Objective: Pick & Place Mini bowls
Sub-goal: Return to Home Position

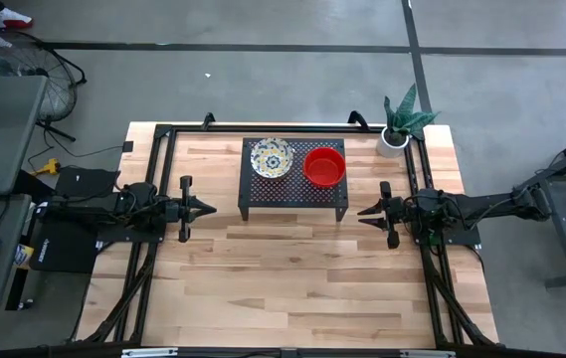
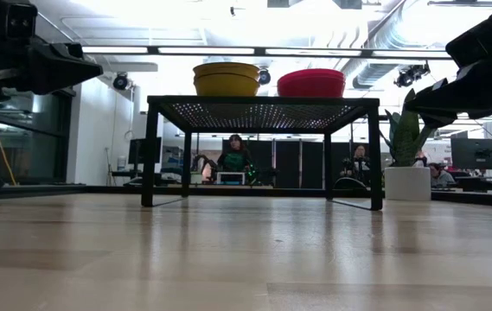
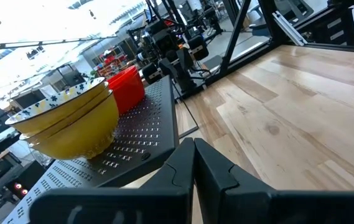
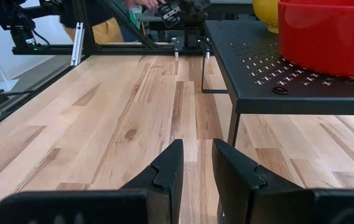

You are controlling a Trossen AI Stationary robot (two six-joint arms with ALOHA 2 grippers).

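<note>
Nearest the front edge, the counter point(image 1: 292, 288) showed only wood, with none of the bowls resting on it. Farther in, the left pincer point(image 1: 206, 208) hung at about nine o'clock from the counter's middle, its fingers clenched tip to tip on nothing. The right pincer point(image 1: 364, 212) hung opposite at three o'clock, released by a slim gap and likewise empty. Both pointed inward at the shelf point(image 1: 292, 197) yet stood well apart from it. That reads as a resting pose: neither had anything to hold, and the distance kept them from knocking the piles.

Beyond them, at twelve o'clock, the black mesh shelf carried the bowls in two nested piles, sorted by kind. The patterned bowls point(image 1: 272, 158) sat toward its nine o'clock side and the red bowls point(image 1: 324, 166) toward three o'clock, just beside each other. How many sat in each pile could not be counted for sure. Farthest, at one o'clock, a plant pot point(image 1: 393, 139) stood in the corner, out of the way.
</note>
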